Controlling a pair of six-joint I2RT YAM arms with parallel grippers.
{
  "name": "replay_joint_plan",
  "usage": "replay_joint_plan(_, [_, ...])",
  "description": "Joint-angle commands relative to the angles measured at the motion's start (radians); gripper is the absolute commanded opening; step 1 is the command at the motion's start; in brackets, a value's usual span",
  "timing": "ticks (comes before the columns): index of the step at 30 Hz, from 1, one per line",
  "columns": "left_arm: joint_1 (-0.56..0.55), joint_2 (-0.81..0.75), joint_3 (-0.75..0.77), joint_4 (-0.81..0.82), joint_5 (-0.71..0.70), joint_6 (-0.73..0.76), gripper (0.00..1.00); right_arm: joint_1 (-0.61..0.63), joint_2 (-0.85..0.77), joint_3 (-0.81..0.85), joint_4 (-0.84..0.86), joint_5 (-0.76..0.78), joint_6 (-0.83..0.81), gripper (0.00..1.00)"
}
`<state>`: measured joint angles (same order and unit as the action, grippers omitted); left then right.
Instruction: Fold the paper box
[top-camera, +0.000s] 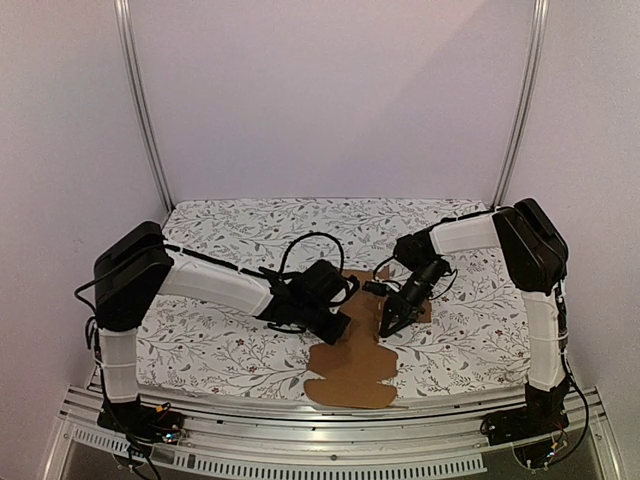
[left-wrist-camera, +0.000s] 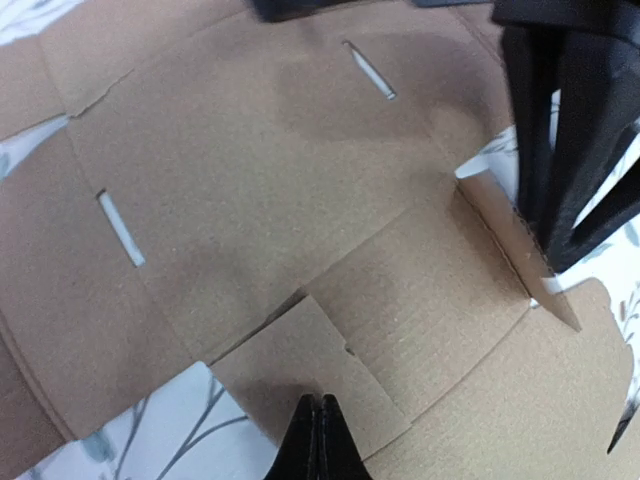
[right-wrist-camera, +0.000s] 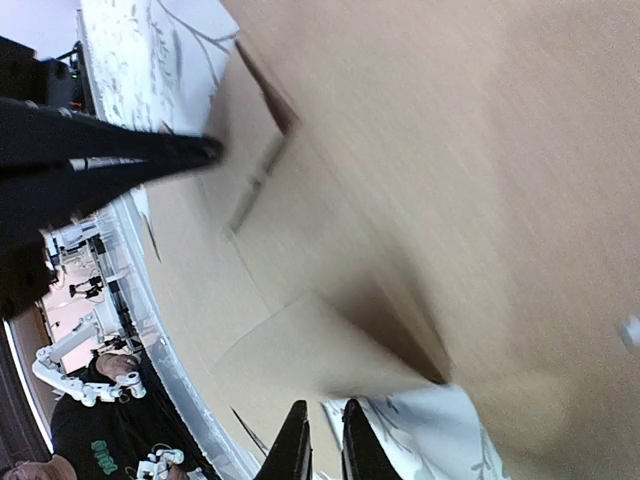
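One paper box lies opened out flat on the flowered desk, at the near edge a little right of its middle, with its creased panels and slots facing up. Left gripper is clenched, its tips resting on a small flap. Right gripper has its fingers nearly together at a lifted flap; whether they pinch it I cannot tell.
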<state>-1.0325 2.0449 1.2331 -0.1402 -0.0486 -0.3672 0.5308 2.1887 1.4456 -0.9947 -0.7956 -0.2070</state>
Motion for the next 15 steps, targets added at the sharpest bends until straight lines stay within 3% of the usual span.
replay_joint_plan(1, [0.017,-0.095,-0.021,-0.225,-0.112,0.038,0.0,-0.005,-0.049,0.029,-0.113,-0.023,-0.07,0.13])
replay_joint_plan(3, [0.0,-0.191,-0.026,-0.217,-0.132,0.031,0.02,-0.01,-0.115,0.064,-0.153,-0.06,-0.101,0.15])
replay_joint_plan(5, [-0.011,-0.299,-0.041,-0.205,-0.158,0.026,0.13,-0.017,-0.181,0.097,-0.196,-0.072,-0.137,0.18])
replay_joint_plan(8, [0.002,-0.449,-0.087,-0.168,-0.227,0.007,0.31,-0.035,-0.292,0.13,-0.243,-0.054,-0.188,0.25])
replay_joint_plan(9, [0.02,-0.483,-0.103,-0.165,-0.25,-0.012,0.45,-0.037,-0.315,0.135,-0.255,-0.036,-0.198,0.28])
replay_joint_plan(10, [0.041,-0.514,-0.12,-0.167,-0.263,-0.03,0.51,-0.042,-0.356,0.136,-0.259,-0.014,-0.211,0.31])
replay_joint_plan(15, [0.157,-0.481,-0.088,-0.272,-0.253,-0.122,0.59,-0.046,-0.525,0.13,-0.196,0.177,-0.24,0.45])
